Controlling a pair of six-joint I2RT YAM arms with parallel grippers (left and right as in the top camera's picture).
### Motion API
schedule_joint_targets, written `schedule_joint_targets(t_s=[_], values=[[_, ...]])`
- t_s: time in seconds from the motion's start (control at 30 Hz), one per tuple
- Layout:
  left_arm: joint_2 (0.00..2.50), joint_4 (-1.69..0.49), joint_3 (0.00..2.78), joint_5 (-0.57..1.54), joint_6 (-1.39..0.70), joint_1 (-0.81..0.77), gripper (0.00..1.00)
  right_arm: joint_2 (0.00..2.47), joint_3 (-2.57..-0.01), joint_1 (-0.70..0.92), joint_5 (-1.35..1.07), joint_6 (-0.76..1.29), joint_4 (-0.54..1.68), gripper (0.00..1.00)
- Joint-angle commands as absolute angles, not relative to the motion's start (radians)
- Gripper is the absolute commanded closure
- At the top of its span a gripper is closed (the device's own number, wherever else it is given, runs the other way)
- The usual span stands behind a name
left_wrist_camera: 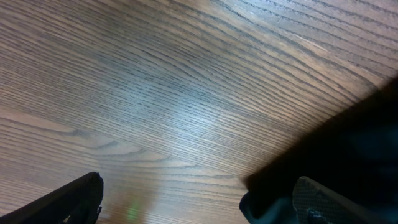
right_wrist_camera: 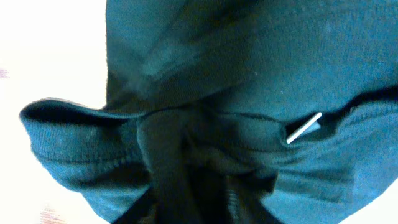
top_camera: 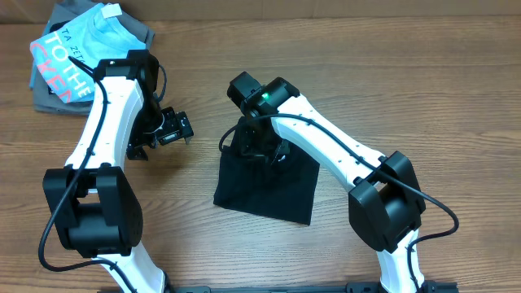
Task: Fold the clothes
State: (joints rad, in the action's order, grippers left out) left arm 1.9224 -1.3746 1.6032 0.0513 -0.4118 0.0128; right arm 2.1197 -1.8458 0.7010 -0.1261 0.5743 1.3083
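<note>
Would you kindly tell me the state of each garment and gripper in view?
black shirt: folded small, top edge bunched up
right gripper: shut on black shirt
left gripper: open, empty
grey folded garments: folded, stacked
light blue tee: folded, lying on grey folded garments

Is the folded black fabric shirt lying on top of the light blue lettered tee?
No, the black shirt lies centrally, apart from the light blue tee in the far corner.

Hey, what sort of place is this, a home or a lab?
Likely a robotics lab bench, not a home: two robot arms stand at a wooden table, working a black shirt, with folded garments stacked in a corner.
</note>
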Motion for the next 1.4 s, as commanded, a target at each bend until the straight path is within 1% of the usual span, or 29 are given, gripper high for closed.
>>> schedule_joint_targets(t_s=[0.0,0.03,0.1,0.2,0.33,0.37,0.43,0.47,0.53,0.63,0.7,0.73,0.8,0.93,1.07,1.13,1.17,1.2,1.23,1.27,1.3,1.37], values=[[1.908,-1.375,1.597,0.051,-0.396,0.004,0.0,2.106,-1.858,0.704,-0.121,0.572,1.315,0.83],[1.908,-1.375,1.597,0.051,-0.395,0.004,0.0,2.106,-1.858,0.704,-0.118,0.572,1.317,0.88],[1.908,-1.375,1.597,0.051,-0.394,0.004,0.0,2.106,-1.858,0.704,-0.105,0.573,1.334,0.96],[1.908,-1.375,1.597,0.051,-0.388,0.004,0.0,2.106,-1.858,0.704,-0.087,0.577,1.404,0.96],[1.908,-1.372,1.597,0.052,-0.389,0.004,0.0,2.106,-1.858,0.701,-0.087,0.576,1.558,0.95],[1.908,-1.371,1.597,0.052,-0.389,0.004,0.0,2.106,-1.858,0.701,-0.084,0.576,1.591,0.91],[1.908,-1.369,1.597,0.052,-0.389,0.004,0.0,2.106,-1.858,0.71,-0.065,0.576,1.64,0.84],[1.908,-1.369,1.597,0.052,-0.389,0.004,0.0,2.106,-1.858,0.715,-0.052,0.576,1.657,0.79],[1.908,-1.369,1.597,0.052,-0.389,0.004,0.0,2.106,-1.834,0.732,-0.042,0.577,1.674,0.6],[1.908,-1.369,1.597,0.052,-0.389,0.004,0.0,2.106,-1.776,0.741,-0.042,0.577,1.674,0.6],[1.908,-1.368,1.597,0.052,-0.389,0.004,0.0,2.106,-1.718,0.741,-0.041,0.577,1.661,0.63],[1.908,-1.368,1.597,0.052,-0.389,0.004,0.0,2.106,-1.686,0.741,-0.033,0.585,1.649,0.68],[1.908,-1.369,1.597,0.052,-0.388,0.004,0.0,2.106,-1.62,0.741,0.026,0.667,1.633,0.75],[1.908,-1.367,1.597,0.052,-0.389,0.004,0.0,2.09,-1.587,0.74,0.116,0.772,1.649,0.75],[1.908,-1.364,1.597,0.052,-0.389,0.004,0.0,2.021,-1.588,0.735,0.124,0.772,1.651,0.66],[1.908,-1.36,1.597,0.053,-0.389,0.004,0.0,1.973,-1.596,0.728,0.123,0.771,1.631,0.59],[1.908,-1.359,1.597,0.053,-0.389,0.004,0.0,1.95,-1.601,0.725,0.123,0.771,1.615,0.46],[1.908,-1.359,1.597,0.053,-0.389,0.004,0.0,1.929,-1.605,0.722,0.123,0.77,1.597,0.28],[1.908,-1.36,1.597,0.055,-0.389,0.004,0.0,1.905,-1.608,0.717,0.122,0.757,1.561,0.16],[1.908,-1.36,1.597,0.057,-0.389,0.004,0.0,1.886,-1.608,0.712,0.119,0.746,1.527,0.08],[1.908,-1.36,1.597,0.06,-0.389,0.004,0.0,1.872,-1.608,0.705,0.117,0.725,1.487,0.05],[1.908,-1.36,1.597,0.066,-0.389,0.004,0.0,1.863,-1.608,0.685,0.091,0.67,1.411,0.05]])
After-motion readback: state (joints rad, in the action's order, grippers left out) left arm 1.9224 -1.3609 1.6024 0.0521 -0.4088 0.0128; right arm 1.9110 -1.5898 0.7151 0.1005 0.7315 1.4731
